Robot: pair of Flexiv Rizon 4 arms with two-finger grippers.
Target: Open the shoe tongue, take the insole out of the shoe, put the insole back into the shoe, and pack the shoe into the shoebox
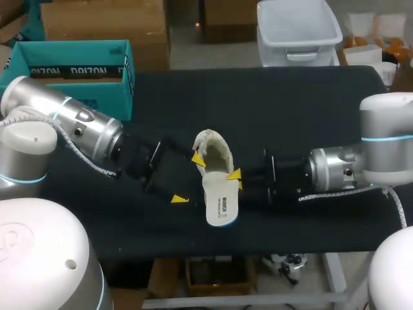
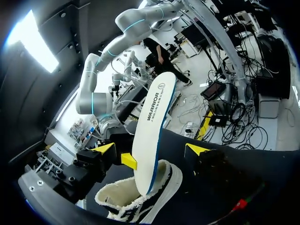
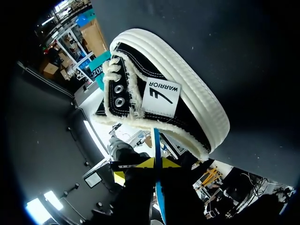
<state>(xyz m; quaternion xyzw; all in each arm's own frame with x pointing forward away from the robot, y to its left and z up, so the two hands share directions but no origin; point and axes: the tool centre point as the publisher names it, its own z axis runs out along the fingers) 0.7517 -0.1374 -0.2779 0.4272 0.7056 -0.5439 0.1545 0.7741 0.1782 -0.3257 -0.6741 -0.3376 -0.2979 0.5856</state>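
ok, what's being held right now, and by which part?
The right claw is shut on the insole, pinching its two faces on the stretch sticking out of the shoe, close to the opening. The left claw is open, holding nothing.

Your left arm (image 1: 61, 119) and right arm (image 1: 387, 132) had silver-white rounded housings banded with thin cyan rings; black wrist units ended in yellow fingertips (image 1: 179, 199), and a braided grey cable (image 1: 72, 147) lay along each forearm.
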